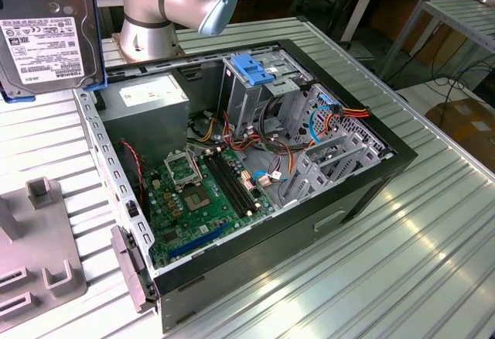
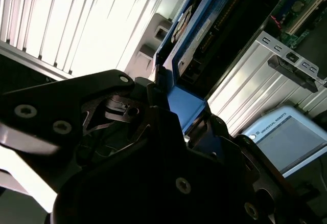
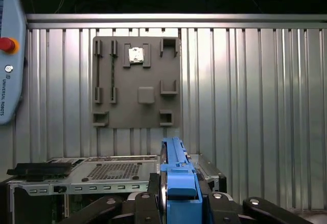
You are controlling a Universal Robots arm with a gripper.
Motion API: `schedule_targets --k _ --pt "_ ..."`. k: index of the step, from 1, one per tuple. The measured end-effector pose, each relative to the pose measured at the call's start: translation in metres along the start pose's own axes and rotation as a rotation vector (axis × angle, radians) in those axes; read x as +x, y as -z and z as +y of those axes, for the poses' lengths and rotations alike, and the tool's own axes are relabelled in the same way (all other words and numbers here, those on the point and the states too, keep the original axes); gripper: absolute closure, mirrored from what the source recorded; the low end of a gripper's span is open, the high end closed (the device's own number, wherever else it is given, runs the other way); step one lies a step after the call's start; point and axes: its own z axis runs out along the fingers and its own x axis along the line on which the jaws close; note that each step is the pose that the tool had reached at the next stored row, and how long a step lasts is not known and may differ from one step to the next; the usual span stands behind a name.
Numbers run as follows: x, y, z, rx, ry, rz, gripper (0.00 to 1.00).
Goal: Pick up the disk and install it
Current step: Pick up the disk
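Gripper (image 2: 183,103) clamps blue-railed disk (image 2: 204,35) edge-on; ribbed table (image 2: 76,24) beyond.

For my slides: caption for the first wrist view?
Gripper holds the disk edge-on, with the computer case and grey fixture plate beyond.

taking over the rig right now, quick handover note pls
Hand: shut on the disk, gripping it at a blue side rail.
Disk: held up in the air, to the exterior view's left of the open computer case.
Done: the disk is picked up.
Left: the install. The disk is not in the case yet; the metal drive cage with the blue latch stands apart from it.
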Motion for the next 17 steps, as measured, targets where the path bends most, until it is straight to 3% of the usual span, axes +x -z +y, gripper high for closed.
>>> schedule_targets --k 10,17 --pt "0.0093 0.0002 -0.0125 0.0 0.0 0.0002 0.63" --pt "0.0121 0.0001 -0.0385 -0.0001 0.0 0.0004 0.63"
